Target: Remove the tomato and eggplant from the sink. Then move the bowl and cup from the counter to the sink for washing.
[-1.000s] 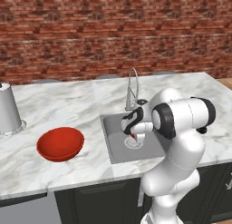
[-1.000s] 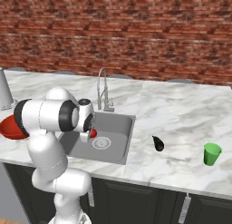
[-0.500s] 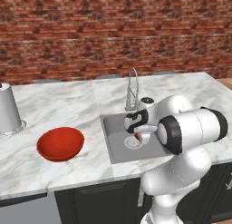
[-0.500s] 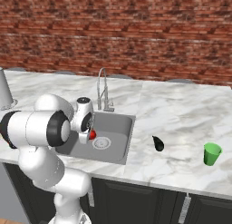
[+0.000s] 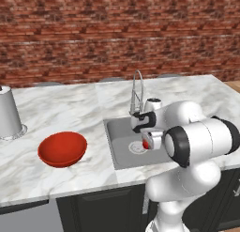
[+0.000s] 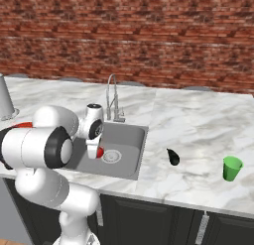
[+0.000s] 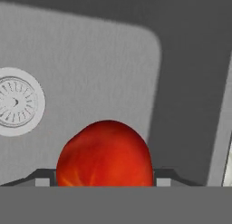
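So the backdrop is a red brick wall (image 5: 93, 34) running the whole way across. Pick that as the reference: below it at the far left end sits a white-grey paper towel roll, upright, wider at the bottom, on a round base; in the right base view just its edge (image 6: 5, 97) pokes in at the left side. Well below the wall, along the front, are dark cabinets (image 6: 173, 221) with pale handles (image 6: 201, 234).
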You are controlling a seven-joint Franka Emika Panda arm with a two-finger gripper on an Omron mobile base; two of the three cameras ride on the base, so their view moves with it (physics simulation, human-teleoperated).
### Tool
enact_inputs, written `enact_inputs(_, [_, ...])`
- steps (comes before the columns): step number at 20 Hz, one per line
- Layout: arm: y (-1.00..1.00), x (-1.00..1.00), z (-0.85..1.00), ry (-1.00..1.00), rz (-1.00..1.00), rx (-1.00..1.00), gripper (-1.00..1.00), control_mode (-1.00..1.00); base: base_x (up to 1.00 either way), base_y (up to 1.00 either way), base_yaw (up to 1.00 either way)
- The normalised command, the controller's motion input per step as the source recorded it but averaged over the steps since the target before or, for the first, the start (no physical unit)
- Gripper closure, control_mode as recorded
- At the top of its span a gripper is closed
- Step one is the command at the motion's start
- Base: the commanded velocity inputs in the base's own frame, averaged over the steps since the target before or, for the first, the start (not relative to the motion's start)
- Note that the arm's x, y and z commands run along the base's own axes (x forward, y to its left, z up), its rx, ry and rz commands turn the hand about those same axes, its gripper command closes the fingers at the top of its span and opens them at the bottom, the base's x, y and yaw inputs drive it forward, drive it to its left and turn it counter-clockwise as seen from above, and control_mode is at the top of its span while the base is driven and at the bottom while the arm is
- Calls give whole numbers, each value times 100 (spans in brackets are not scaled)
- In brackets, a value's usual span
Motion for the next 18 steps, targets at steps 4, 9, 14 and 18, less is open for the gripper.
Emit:
enact_inputs(4, [-4, -27, 6, 38, 17, 0, 100, -100, 0, 0, 0])
enact_inputs(9, [-8, -29, 12, 36, 17, 0, 100, -100, 0, 0, 0])
enact_inputs(14, [-14, -35, 14, 23, 18, 0, 100, -100, 0, 0, 0])
enact_inputs(18, [-21, -36, 13, 9, 21, 0, 100, -100, 0, 0, 0])
